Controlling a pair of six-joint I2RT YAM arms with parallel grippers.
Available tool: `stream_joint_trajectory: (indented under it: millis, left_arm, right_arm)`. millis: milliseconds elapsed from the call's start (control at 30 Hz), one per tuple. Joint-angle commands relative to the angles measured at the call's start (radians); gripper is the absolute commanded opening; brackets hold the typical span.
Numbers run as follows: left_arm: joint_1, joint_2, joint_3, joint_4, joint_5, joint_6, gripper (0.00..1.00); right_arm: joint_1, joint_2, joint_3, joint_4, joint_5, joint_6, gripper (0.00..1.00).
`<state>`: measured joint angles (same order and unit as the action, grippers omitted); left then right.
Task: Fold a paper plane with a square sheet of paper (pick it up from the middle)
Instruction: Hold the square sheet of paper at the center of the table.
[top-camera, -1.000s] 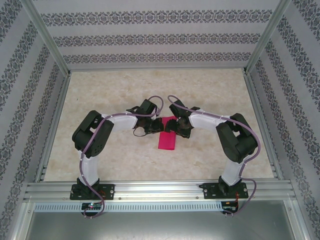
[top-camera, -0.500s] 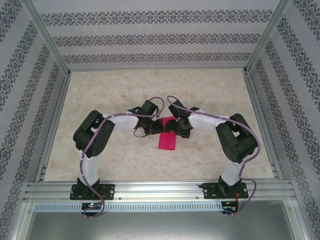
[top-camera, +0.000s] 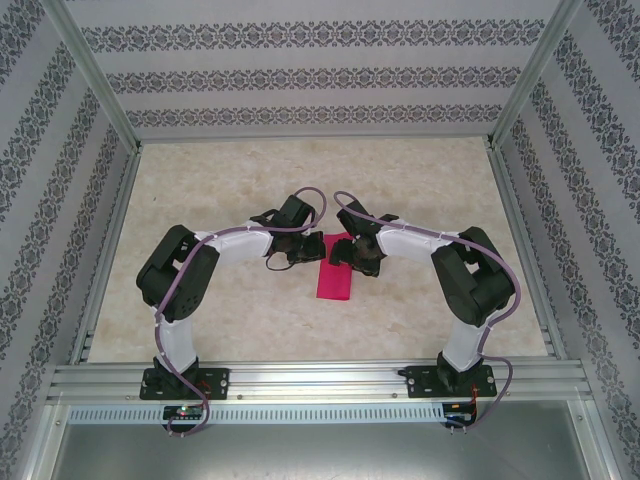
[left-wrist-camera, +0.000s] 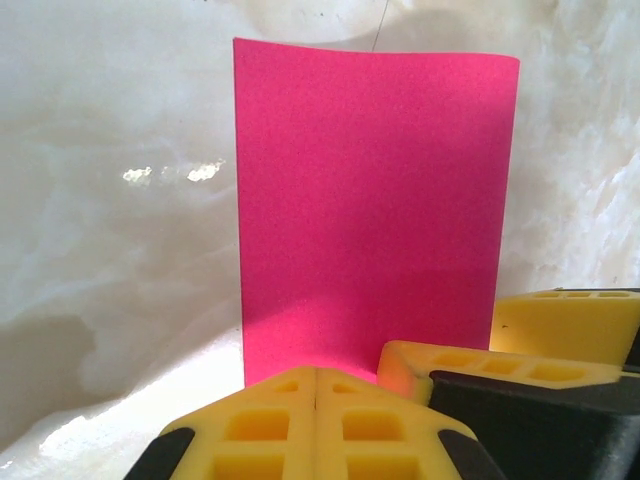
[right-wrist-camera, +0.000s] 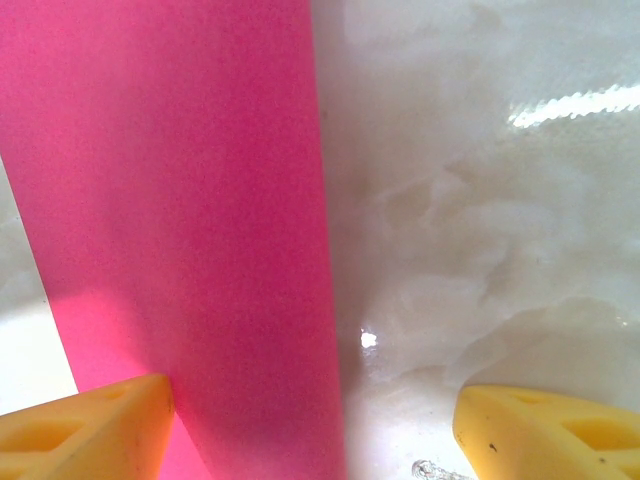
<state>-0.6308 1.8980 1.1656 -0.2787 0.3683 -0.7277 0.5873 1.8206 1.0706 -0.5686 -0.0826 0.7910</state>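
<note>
Centrally, pink paper (top-camera: 335, 283), left end effector (left-wrist-camera: 316, 385) closed, right end effector (right-wrist-camera: 312, 400) spread

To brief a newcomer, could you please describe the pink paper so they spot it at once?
Look at the middle of the pale marbled table, where the left gripper and right gripper nearly meet. There lies the sheet of paper, a rectangle, the sole bright magenta thing.
</note>
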Motion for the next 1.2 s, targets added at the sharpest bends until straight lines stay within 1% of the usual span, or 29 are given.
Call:
stream_joint_trajectory:
  millis: [0,133,233,467,633,833,967,1067,1167]
  left_arm:
    - [-0.010,-0.006,0.012,-0.004,0.013,0.004,0.00]
    - [-0.011,0.033,0.023,0.007,0.066,-0.002,0.00]
    - [-0.011,0.056,0.034,-0.012,0.073,-0.002,0.00]
    - [-0.011,0.084,0.039,-0.024,0.071,-0.001,0.00]
    - [-0.011,0.102,0.045,-0.075,0.045,0.023,0.00]
    - [-0.011,0.109,0.038,-0.098,0.025,0.042,0.00]
    - [-0.011,0.108,0.033,-0.104,0.019,0.049,0.00]
    - [-0.010,0.108,0.032,-0.110,0.016,0.056,0.00]
    - [-0.011,0.111,0.033,-0.109,0.017,0.058,0.00]
  right_arm:
    - [0.005,0.139,-0.079,0.060,-0.001,0.000,0.78]
    - [0.006,0.142,-0.081,0.065,-0.002,0.005,0.78]
    - [0.008,0.146,-0.079,0.065,-0.004,0.004,0.78]
    - [0.010,0.146,-0.075,0.060,-0.004,0.004,0.78]
    - [0.011,0.144,-0.071,0.056,-0.004,0.002,0.78]
    - [0.011,0.134,-0.059,0.049,-0.009,-0.005,0.79]
    - [0.003,0.068,-0.027,0.035,-0.012,-0.028,0.79]
    - [-0.013,-0.035,-0.017,0.044,-0.014,-0.046,0.81]
    - [-0.049,-0.158,-0.042,0.064,-0.018,-0.050,0.83]
